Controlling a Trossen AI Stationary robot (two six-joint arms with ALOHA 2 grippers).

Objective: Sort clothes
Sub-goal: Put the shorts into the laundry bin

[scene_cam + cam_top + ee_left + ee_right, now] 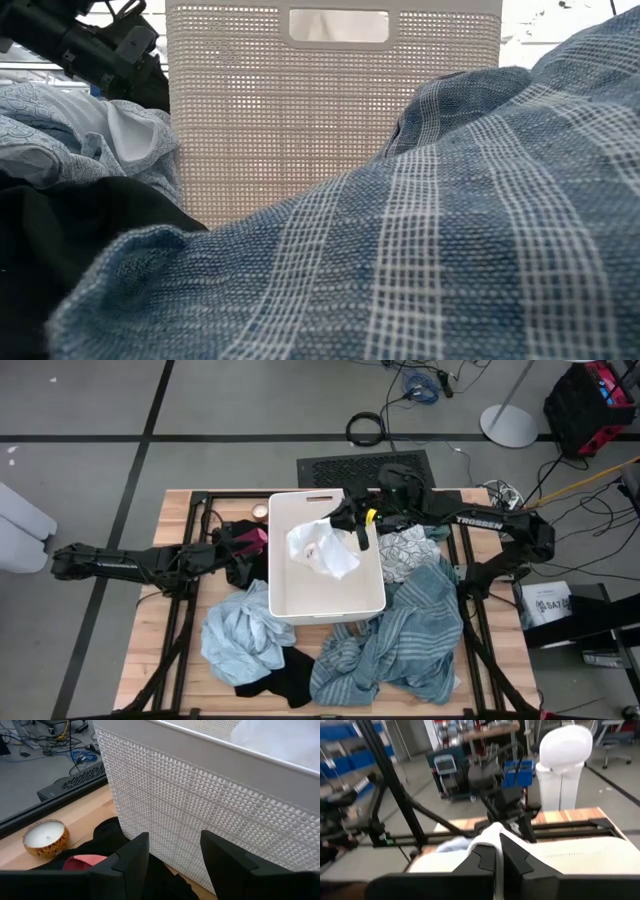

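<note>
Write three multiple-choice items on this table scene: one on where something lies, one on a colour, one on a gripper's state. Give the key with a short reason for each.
1. Where does the small candle sit?
A. inside the bin
B. on the table beside the bin's far left corner
C. on the striped cloth

2. What colour is the garment hanging from the right gripper over the white bin?
A. white
B. magenta
C. black

3. How do the left gripper's fingers stand?
A. shut on a black garment
B. shut on nothing
C. open, holding nothing

Key: 1 B, the high view shows the candle on bare wood by the bin's corner. 2 A, the high view shows white fabric draping into the bin below the shut fingers. 3 C, the left wrist view shows a clear gap between the fingers, with the bin's wall, black cloth and a bit of table beyond.
</note>
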